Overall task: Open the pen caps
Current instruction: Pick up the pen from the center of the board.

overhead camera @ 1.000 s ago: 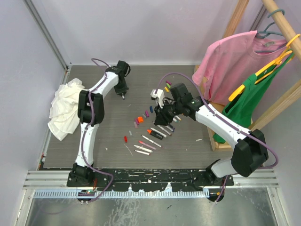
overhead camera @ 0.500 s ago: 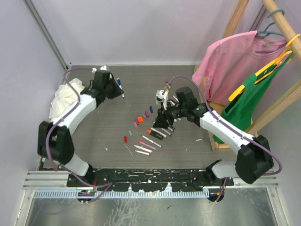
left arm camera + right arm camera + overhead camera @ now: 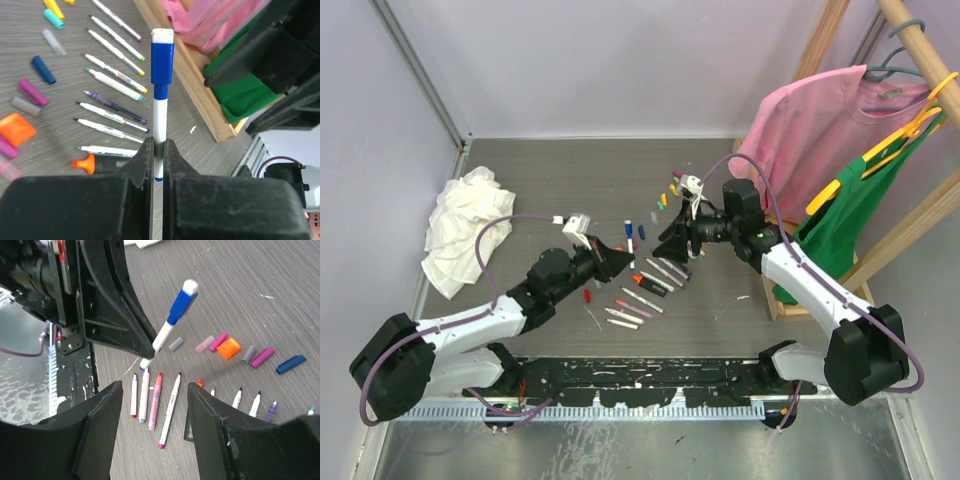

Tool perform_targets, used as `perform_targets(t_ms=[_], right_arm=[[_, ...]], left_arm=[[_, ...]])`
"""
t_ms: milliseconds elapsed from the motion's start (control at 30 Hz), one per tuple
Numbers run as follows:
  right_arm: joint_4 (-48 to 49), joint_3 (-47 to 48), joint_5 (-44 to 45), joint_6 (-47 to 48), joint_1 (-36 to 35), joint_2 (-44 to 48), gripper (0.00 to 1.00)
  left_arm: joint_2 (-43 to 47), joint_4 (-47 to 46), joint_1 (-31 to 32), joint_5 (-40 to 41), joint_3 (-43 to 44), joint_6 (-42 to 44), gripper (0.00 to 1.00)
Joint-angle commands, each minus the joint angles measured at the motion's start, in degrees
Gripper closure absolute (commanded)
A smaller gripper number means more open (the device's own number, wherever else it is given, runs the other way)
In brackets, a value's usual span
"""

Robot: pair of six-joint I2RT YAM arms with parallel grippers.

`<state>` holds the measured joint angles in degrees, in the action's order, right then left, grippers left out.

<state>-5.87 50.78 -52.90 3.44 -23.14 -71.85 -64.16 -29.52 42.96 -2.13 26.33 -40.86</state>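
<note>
My left gripper (image 3: 159,150) is shut on the white barrel of a pen (image 3: 159,117), held upright with its blue cap (image 3: 162,62) on top. From above, that capped pen (image 3: 629,236) stands just past the left gripper (image 3: 618,252), over the row of uncapped pens (image 3: 650,288). My right gripper (image 3: 671,240) faces it from the right, open and empty. The right wrist view has the blue cap (image 3: 181,304) ahead of the wide right fingers (image 3: 97,432). Loose pen caps lie on the table: orange (image 3: 229,348), purple (image 3: 262,357), blue (image 3: 291,364), pink (image 3: 218,341).
A white cloth (image 3: 465,228) lies at the back left. A wooden rack (image 3: 835,40) with a pink shirt (image 3: 810,120) and a green shirt (image 3: 845,215) stands on the right, its base board (image 3: 200,85) beside the pens. A metal rail (image 3: 640,372) runs along the near edge.
My left arm has swung from the back left to the middle of the table, carrying the blue-capped pen. My right gripper has opened wider and risen slightly.
</note>
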Motion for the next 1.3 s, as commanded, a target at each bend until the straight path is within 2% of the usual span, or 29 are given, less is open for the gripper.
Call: perform_targets(t_ms=[0,233,467,733,1067,1267], right_arm=[[6.0,0.0,-5.6,-3.5,0.9,2.9,0.40],[13.0,-2.2,-12.6,-10.3,1.2,3.2,0.40],[18.3,-4.3,-12.2,-15.6,1.3,3.0,0.44],[26.9,-7.4,-10.9,-24.1,1.3,3.3,0.52],[27.2,-8.1,-8.3,-25.3,1.2,3.2,0.57],[27.5,-8.5,-7.9,-25.6,1.3,2.9,0.69]], left_arm=[[-0.5,-22.9,5.6,8.4,-3.6,2.3,1.00],[-6.7,-33.0,13.3,13.3,-3.2,5.9,1.00],[-13.1,-44.1,15.0,15.7,-3.9,3.5,1.00],[-15.8,-46.7,16.6,16.0,-2.8,1.8,1.00],[-16.3,-47.0,17.6,16.0,-2.1,1.6,1.00],[-17.5,-46.9,17.9,15.5,-1.5,1.0,1.00]])
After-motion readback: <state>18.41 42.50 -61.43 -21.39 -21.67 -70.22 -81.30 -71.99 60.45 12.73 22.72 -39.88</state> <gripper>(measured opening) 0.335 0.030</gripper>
